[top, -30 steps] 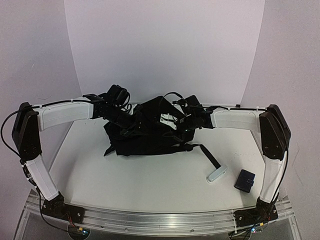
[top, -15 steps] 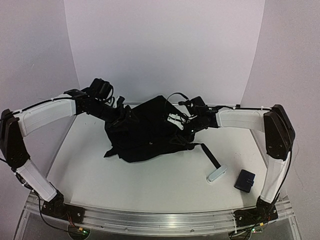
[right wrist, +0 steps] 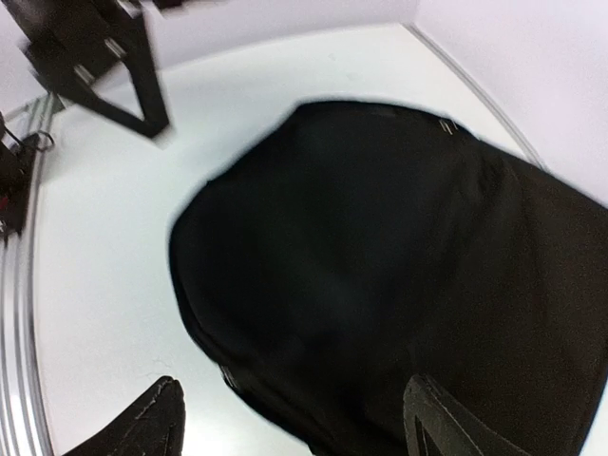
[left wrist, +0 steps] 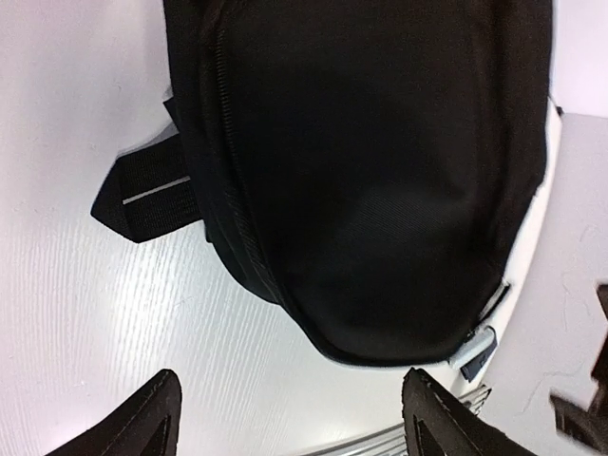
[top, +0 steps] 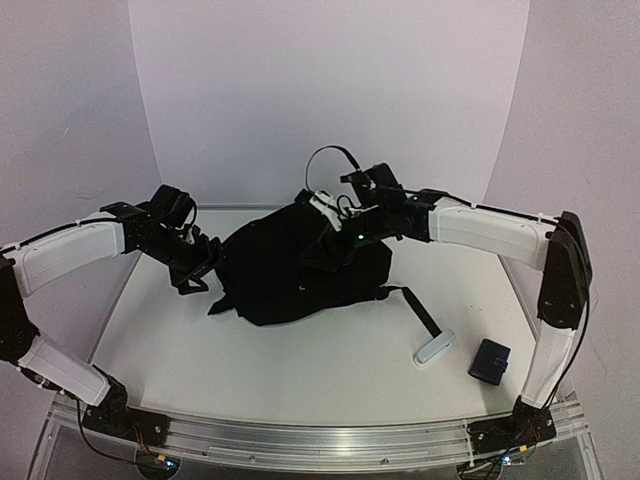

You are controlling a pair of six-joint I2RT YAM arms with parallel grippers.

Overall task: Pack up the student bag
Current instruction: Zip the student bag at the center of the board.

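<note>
The student bag (top: 290, 275) is a soft black backpack lying slumped at the middle of the white table. It fills the left wrist view (left wrist: 380, 161) and the right wrist view (right wrist: 399, 285). My left gripper (top: 196, 272) is just off the bag's left side, open, over bare table (left wrist: 290, 375) with nothing between its fingers. My right gripper (top: 328, 240) hovers over the bag's far right part, open (right wrist: 293, 382) and holding nothing. One black webbing strap (left wrist: 142, 190) sticks out on the left side of the bag.
A long strap (top: 420, 312) trails from the bag toward a flat white item (top: 435, 347). A small dark-blue pouch (top: 490, 360) lies beside it at the front right. A metal rail (top: 320, 438) runs along the near edge. Pale walls stand close on three sides.
Both grippers have opened and let go of the bag. The left arm has pulled away to the left, the right has risen and moved back, and the bag has settled flatter.
</note>
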